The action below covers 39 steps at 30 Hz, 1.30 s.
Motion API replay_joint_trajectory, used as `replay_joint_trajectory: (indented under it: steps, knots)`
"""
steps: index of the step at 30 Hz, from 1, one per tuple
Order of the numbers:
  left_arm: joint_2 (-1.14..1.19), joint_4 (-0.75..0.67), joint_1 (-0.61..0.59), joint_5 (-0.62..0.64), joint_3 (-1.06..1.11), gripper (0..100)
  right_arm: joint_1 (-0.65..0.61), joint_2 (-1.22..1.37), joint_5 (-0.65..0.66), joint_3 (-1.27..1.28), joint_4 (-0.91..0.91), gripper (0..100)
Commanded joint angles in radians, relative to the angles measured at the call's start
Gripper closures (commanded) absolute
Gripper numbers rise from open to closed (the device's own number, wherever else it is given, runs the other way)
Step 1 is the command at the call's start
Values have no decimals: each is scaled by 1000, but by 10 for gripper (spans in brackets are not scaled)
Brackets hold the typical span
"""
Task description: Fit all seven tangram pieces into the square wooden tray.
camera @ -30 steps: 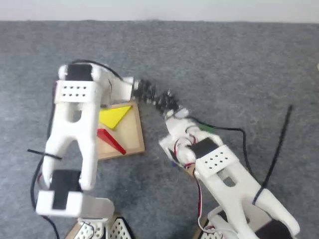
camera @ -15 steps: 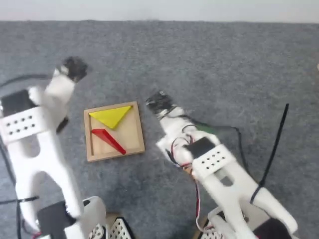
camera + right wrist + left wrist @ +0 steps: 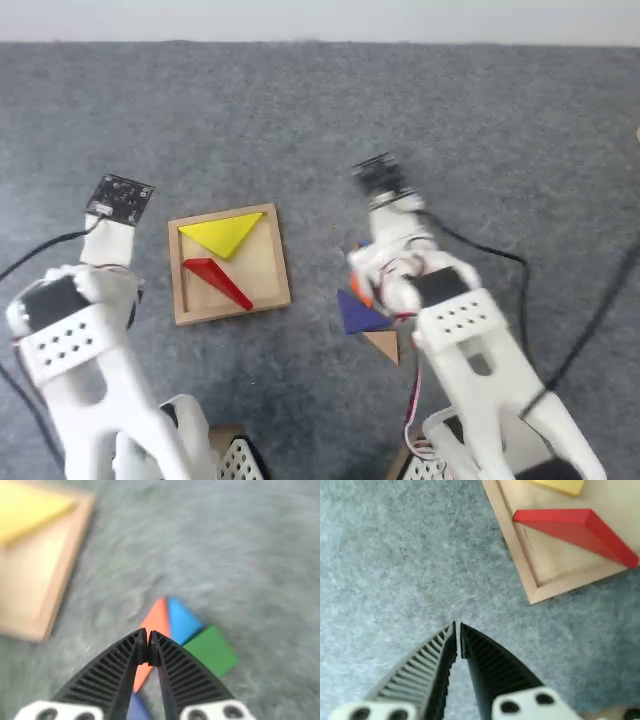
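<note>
**Tray** (image 3: 232, 311): left of the surface's centre. It holds two of the seven pieces.

**Yellow triangle** (image 3: 225, 232): in the tray, along its far edge.

**Red piece** (image 3: 218, 281): in the tray, set diagonally from the left edge toward the near right corner.

**Left arm** (image 3: 75, 340): a second ago it lay across the tray. It has since swung off and now stands beyond the tray's left edge. The left jaws are together with nothing between them, over bare surface beside the tray's near left corner.

**Right arm** (image 3: 470, 330): its tip has pulled away from the tray's far right corner, toward the loose pieces. The right jaws are together and empty, above the orange piece (image 3: 156, 616).

**Loose pieces**: on the surface off the tray's right edge.
- The orange piece, the light blue piece (image 3: 181, 620) and the green piece (image 3: 212, 650) touch one another.
- The dark blue triangle (image 3: 360, 313) and the tan triangle (image 3: 384, 345) are just beside them, uncovered by the right arm's move.

**Status**: the tray is now unobstructed and five pieces are outstanding. The right arm appears placed for the next pick, probably the orange piece, and its jaws would need to part first.
</note>
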Motion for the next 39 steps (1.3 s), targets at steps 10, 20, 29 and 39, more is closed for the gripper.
replay_joint_trajectory:
  steps: [10, 20, 29, 39]
  knots:
    - [110, -80, 402, 180, 51, 987, 39, 114, -176, -66, -68, 992]
    - [244, -273, 405, 242, 50, 987, 39, 153, -176, -89, -70, 992]
    - [275, -390, 485, 348, 42, 987, 39, 153, -176, -89, -74, 992]
    - [272, -453, 519, 407, 39, 987, 39, 153, -175, -89, -71, 992]
